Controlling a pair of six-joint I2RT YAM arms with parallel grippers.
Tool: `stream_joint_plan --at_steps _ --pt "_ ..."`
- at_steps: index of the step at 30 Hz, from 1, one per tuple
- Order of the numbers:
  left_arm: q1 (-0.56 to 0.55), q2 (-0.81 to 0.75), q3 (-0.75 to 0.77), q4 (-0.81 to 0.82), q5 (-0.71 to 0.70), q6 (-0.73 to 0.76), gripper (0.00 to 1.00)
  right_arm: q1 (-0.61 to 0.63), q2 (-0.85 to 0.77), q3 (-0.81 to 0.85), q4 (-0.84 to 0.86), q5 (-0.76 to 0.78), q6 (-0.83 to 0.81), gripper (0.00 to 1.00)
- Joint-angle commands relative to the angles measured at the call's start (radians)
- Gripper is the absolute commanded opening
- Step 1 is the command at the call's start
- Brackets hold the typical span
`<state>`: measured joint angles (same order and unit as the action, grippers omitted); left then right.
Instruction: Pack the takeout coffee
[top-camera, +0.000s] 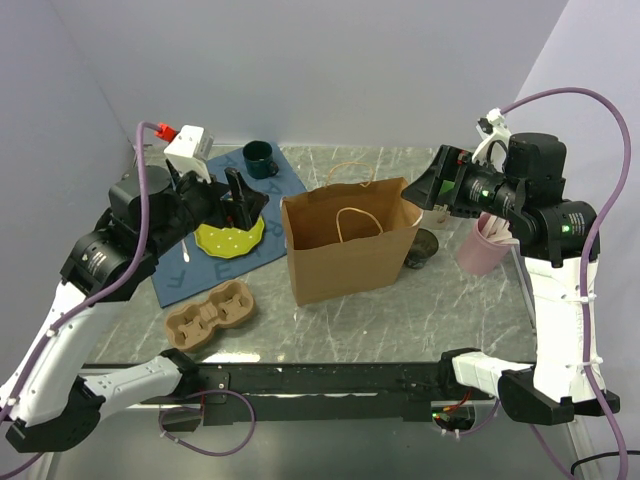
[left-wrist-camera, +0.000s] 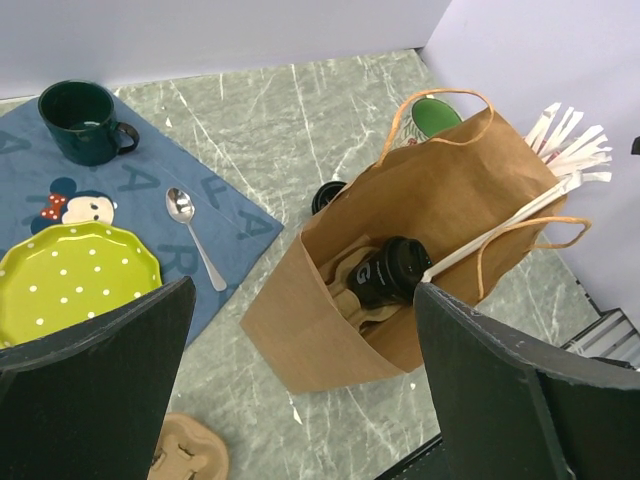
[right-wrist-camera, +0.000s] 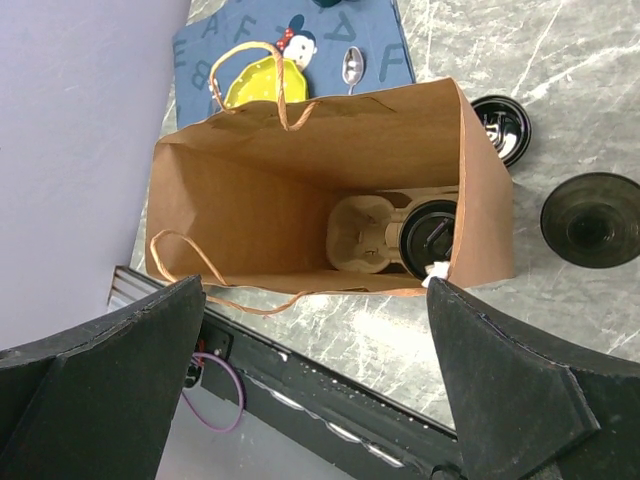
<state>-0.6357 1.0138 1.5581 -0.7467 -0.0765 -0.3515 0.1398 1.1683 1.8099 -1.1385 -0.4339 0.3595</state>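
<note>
Inspection ran from the table's left edge to its right. Left gripper (top-camera: 232, 205) hung over the far-left corner, fingers spread wide with nothing between them. Below it lay a soft blue cloth placemat (left-wrist-camera: 235, 215) carrying a glossy lime plate (left-wrist-camera: 70, 285) with scalloped rim and white dots, a dark green ceramic mug (left-wrist-camera: 80, 120) and a steel spoon (left-wrist-camera: 181, 206). Toward the near edge sat a spare moulded-pulp carrier (top-camera: 210, 315), rough-surfaced and holding no cups.

Mid-table stood the brown paper bag (top-camera: 350, 250), upright, mouth open, thin and creased, with twisted paper handles. Takeout coffee (right-wrist-camera: 430, 235) was located at the bottom of it, seated in one well of a second pulp carrier (right-wrist-camera: 360, 235); the other well was vacant. The cup was short, dark and round under a black plastic lid.

Handling, as judged: light unless filled, contents unverified. Its thin wall would likely dent under a hard pinch, and the smooth lid could slip or pop. Best hold assessed as across the wall just beneath the lid rim, approached from straight above, since the bag's sides crowd it.

Behind the bag, toward the far edge, lay a loose black lid (right-wrist-camera: 505, 130). A second dark round piece (top-camera: 422, 248) sat just beside the bag's right side. Pink cup (top-camera: 485, 250) of paper-wrapped straws stood at the right edge. Right gripper (top-camera: 425, 195) hovered above the bag's right side, fingers likewise fully parted, holding nothing.
</note>
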Motion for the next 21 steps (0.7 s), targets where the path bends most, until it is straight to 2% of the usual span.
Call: stream_joint_plan --at_steps 1,21 --pt "-0.002 0.002 0.037 0.015 -0.003 0.032 0.97 0.006 -0.007 -0.004 0.002 0.011 0.015 1.00" --pt "-0.002 -0.035 0.000 0.036 -0.020 0.006 0.97 0.004 -0.041 -0.060 0.105 -0.026 0.081 1.00"
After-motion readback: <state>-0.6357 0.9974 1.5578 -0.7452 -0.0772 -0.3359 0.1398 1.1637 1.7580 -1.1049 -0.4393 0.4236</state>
